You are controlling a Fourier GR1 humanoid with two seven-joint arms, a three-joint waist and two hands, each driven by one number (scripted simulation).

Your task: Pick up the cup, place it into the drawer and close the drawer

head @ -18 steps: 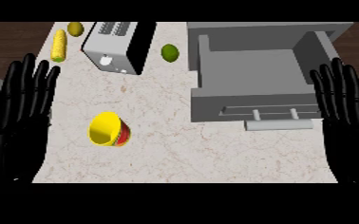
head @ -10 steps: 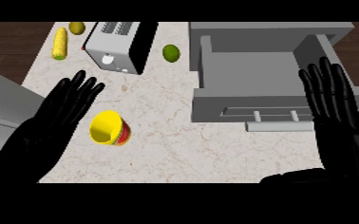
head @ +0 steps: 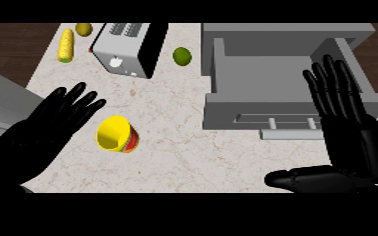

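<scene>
Cup (head: 117,135) stands upright at lower left of the table (head: 177,145), yellow mouth facing up; left hand (head: 48,125) — fingers spread wide, just beside it, holding nothing. Drawer (head: 277,75) open at upper right; right hand (head: 343,110) over its right edge — fingers straight, thumb out.

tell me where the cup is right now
In the head view the cup stands upright at the counter's left, just right of the open left hand, below the toaster.
</scene>
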